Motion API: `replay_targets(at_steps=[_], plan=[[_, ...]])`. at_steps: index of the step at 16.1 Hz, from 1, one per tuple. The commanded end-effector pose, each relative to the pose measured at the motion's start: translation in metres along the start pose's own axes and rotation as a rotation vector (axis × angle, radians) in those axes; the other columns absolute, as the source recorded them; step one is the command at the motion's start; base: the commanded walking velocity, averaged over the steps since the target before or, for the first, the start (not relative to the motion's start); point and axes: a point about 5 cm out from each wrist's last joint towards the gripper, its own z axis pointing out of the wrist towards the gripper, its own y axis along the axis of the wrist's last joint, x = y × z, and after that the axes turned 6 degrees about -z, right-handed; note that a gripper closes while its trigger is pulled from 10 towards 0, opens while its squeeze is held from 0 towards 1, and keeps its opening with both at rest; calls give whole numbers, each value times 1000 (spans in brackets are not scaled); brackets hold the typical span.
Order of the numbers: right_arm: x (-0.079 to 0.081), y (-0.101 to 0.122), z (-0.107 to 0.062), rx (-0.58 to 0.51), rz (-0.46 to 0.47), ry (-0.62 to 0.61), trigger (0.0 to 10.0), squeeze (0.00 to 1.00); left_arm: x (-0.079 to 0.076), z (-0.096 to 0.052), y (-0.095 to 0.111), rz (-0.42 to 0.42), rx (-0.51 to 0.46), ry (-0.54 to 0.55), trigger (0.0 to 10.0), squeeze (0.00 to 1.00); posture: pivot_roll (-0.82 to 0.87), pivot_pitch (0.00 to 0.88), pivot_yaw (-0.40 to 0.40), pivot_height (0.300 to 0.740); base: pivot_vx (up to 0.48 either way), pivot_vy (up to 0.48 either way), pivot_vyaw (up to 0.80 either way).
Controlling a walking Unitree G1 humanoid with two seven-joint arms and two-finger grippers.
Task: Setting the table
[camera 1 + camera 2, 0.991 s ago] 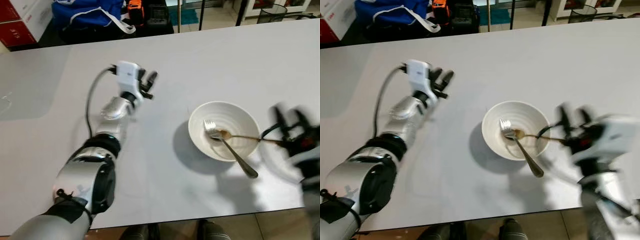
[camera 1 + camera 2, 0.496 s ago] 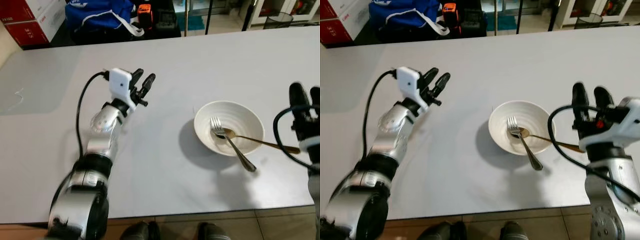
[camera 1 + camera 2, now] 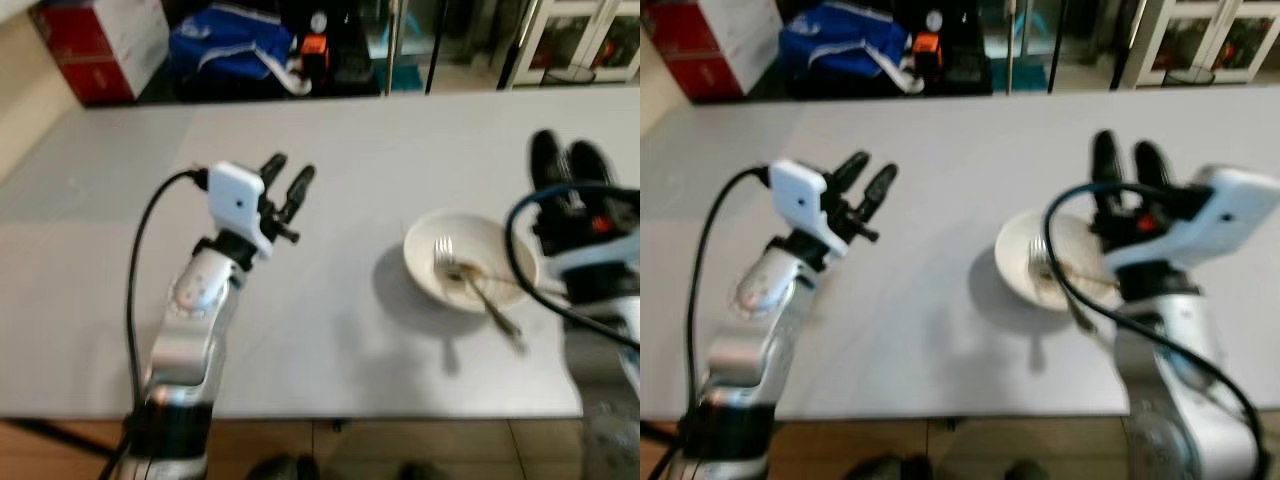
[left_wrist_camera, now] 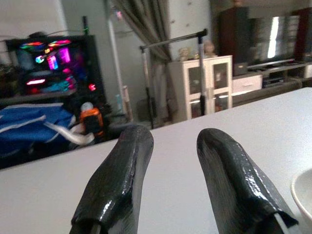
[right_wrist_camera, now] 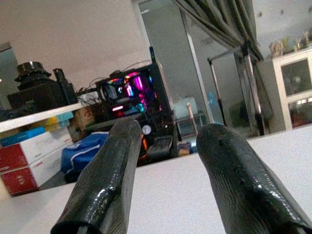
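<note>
Left eye view: your left tool (image 3: 288, 183) hangs raised over the bare grey surface (image 3: 330, 330), fingers parted, holding nothing. The white bowl (image 3: 455, 275) sits to its right, well apart. A fork (image 3: 470, 285) and a spoon lie in the bowl, handles running out over the rim toward the robot's right and the near edge. Your right tool (image 3: 560, 160) stands just beside the bowl on its right, fingers spread narrowly, empty, pointing up and away.

Right eye view: the right tool (image 3: 1118, 160) and its white wrist housing overlap the bowl (image 3: 1025, 262) here. Judged from this, the right arm is much the nearer one to the cutlery handles, and they lie roughly toward it.

Left wrist view: two black fingers (image 4: 117, 180) with a clear gap; the bowl's rim (image 4: 303, 192) is just visible. Beyond the surface: a blue bag (image 4: 39, 122), a white cabinet (image 4: 207, 83), a lit computer.

Right wrist view: fingers (image 5: 109, 170) apart, empty, aimed across the surface at red boxes (image 5: 24, 165) and a glass door.
</note>
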Motion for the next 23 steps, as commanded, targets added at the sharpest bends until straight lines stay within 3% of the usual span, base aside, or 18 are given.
replay_targets(at_steps=[1,6,13,15,17,19,20,22,23], plan=[[5,0,0,5,13,15,10000,0,1,-3,3,13,11,25,10000,0,-60,9,89,740,-424,0,0],[20,-17,-4,119,-1,139,10000,0,-3,-6,18,40,30,48,10000,0,-43,12,72,740,-58,75,0],[22,-39,-19,250,8,159,10000,0,7,-10,8,56,112,151,10000,0,-30,76,72,740,0,480,0],[14,-58,-29,316,2,132,10000,0,19,-23,-4,25,147,232,10000,0,12,85,61,740,0,480,0],[8,-81,-36,371,1,104,10000,0,27,-42,-22,52,212,257,10000,0,45,78,49,740,0,480,0],[19,-117,-45,485,-27,129,10000,0,51,-81,-47,48,348,352,10000,0,40,52,59,740,0,480,0],[23,-126,-45,522,-51,126,10000,0,57,-85,-51,25,372,377,10000,0,53,68,41,740,0,480,0],[20,-145,-42,571,-63,92,10000,0,57,-80,-52,44,361,400,10000,0,100,59,18,740,0,480,0],[17,-152,-39,579,-72,87,10000,875,53,-75,-48,41,346,387,10000,1000,116,57,3,740,0,480,0]])
